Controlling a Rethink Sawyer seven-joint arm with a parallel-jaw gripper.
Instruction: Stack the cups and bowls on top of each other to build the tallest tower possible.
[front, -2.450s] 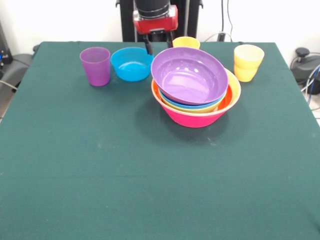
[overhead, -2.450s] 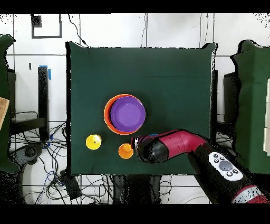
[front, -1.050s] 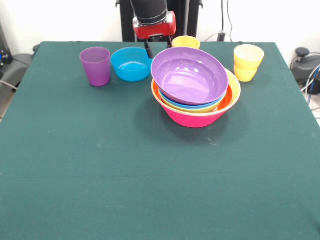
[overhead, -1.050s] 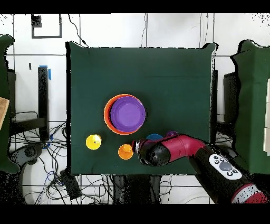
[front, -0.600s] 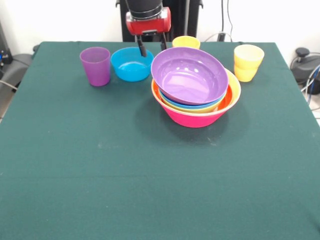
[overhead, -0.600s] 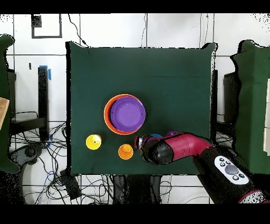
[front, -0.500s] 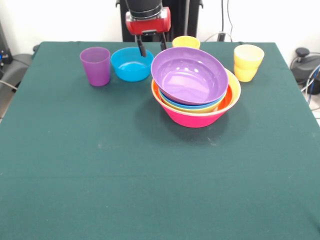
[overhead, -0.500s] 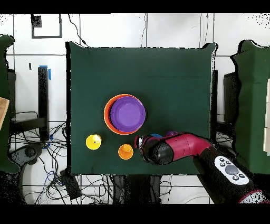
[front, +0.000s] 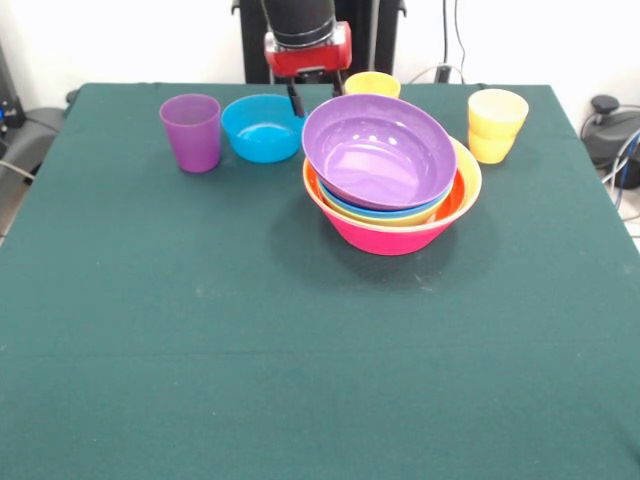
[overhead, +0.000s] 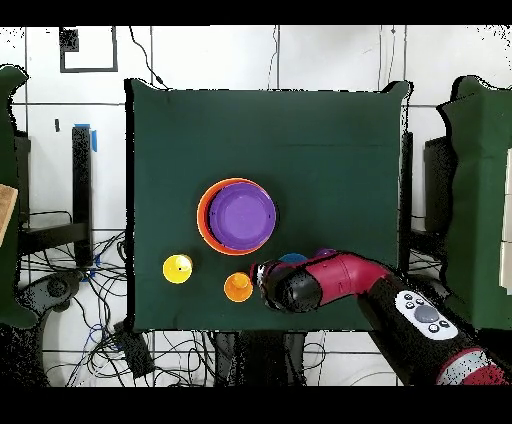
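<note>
The tower (front: 392, 232) stands mid-table: several nested bowls in a large pink one, with a tilted purple bowl (front: 378, 150) on top; from overhead the tower (overhead: 236, 215) shows as purple ringed with orange. A small blue bowl (front: 263, 127) and a purple cup (front: 191, 132) stand to its left. An orange cup (front: 372, 84) sits behind it and a yellow cup (front: 497, 124) to the right. My gripper (front: 315, 93) hangs open and empty between the blue bowl and the orange cup. One finger is partly hidden behind the purple bowl.
In the overhead view my arm (overhead: 340, 278) covers most of the blue bowl (overhead: 292, 258) and the purple cup (overhead: 325, 253). The orange cup (overhead: 238, 287) and yellow cup (overhead: 178, 268) stand near the table edge by the base. Green cloth (front: 300, 350) covers the table.
My gripper has moved down slightly. Bowls and cups have not moved.
</note>
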